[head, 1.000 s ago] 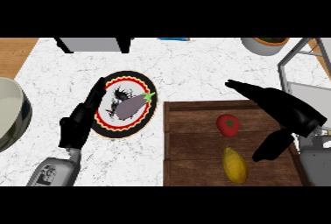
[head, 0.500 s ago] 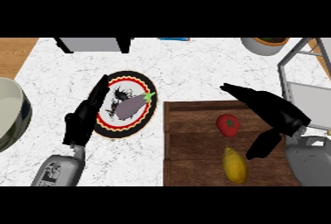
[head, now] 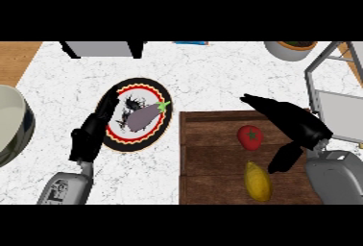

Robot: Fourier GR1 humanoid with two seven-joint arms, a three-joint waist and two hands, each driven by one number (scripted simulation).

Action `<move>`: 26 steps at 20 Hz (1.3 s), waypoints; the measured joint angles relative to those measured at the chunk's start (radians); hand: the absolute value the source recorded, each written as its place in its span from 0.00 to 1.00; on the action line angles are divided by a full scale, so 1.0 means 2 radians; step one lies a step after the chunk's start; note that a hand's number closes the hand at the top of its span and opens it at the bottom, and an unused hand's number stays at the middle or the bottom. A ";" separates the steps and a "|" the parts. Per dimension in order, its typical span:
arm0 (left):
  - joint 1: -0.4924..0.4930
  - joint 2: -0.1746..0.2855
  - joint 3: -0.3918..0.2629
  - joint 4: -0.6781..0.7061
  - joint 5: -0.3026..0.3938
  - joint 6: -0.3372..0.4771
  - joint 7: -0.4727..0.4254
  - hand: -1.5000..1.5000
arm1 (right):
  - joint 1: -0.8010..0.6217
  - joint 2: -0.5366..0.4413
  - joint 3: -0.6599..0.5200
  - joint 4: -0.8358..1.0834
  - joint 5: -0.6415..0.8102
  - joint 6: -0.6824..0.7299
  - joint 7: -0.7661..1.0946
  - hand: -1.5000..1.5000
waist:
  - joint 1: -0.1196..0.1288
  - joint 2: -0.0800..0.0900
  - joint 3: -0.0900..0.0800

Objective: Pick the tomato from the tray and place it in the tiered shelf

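**Tomato on tray, open robot hand beside it**

A red tomato (head: 249, 137) lies in the far part of a brown wooden tray (head: 209, 163) at the near right of the white marble table (head: 212, 81). The right robot hand (head: 297, 126) hangs over the tray just to the tomato's right. It is spread open and holds nothing, with its fingers (head: 249, 100) stretched to the far left past the tomato and its thumb (head: 282, 162) pointing toward the near edge. The tomato sits in the gap between them, and no contact can be made out.

A long yellow fruit (head: 257, 181) lies on the same tray, nearer than the tomato and just left of the thumb. To the left of the tray, almost touching its far left corner, is a round plate (head: 144, 82) with a red and black rim, carrying a purple eggplant (head: 144, 116). The left robot hand (head: 89, 139) lies over the plate's left rim with its fingers straight and nothing in them.

The tiered shelf (head: 344, 113), a metal frame with a pale panel, stands at the right edge, just beyond the right robot hand. A bowl (head: 289, 49) sits at the far right and a grey box (head: 102, 48) at the far left. A pale round vessel (head: 10, 126) is cut off by the left edge. Bare table lies between the plate, the tray and the far edge.
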State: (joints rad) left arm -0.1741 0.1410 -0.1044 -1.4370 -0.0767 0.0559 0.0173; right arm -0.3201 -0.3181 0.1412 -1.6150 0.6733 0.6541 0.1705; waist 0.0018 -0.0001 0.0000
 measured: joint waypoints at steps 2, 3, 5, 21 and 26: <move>-0.004 -0.001 0.003 -0.006 -0.001 -0.003 0.009 0.50 | -0.008 0.010 0.006 0.018 0.015 -0.010 -0.002 0.00 | 0.000 0.000 0.000; -0.009 0.000 0.009 0.006 -0.001 -0.007 0.002 0.50 | -0.009 0.013 0.004 0.020 0.018 -0.010 -0.003 0.00 | 0.000 0.000 0.000; -0.010 -0.006 0.010 0.007 -0.006 -0.006 0.004 0.50 | -0.005 0.021 0.009 0.027 0.032 -0.018 -0.006 0.00 | 0.000 0.000 0.000; -0.009 -0.027 0.023 0.015 -0.029 -0.015 -0.004 0.50 | -0.015 0.036 0.002 0.110 0.091 -0.045 -0.075 1.00 | 0.000 -0.002 -0.002; 0.001 -0.022 0.028 -0.004 -0.024 -0.027 0.002 0.50 | -0.013 0.020 0.012 0.117 0.112 -0.045 -0.106 1.00 | 0.000 -0.003 -0.004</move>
State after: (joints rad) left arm -0.1717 0.0975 -0.0477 -1.4455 -0.1245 0.0020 0.0214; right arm -0.3460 -0.2790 0.1646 -1.3804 0.8964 0.5647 -0.0405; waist 0.0028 -0.0056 -0.0072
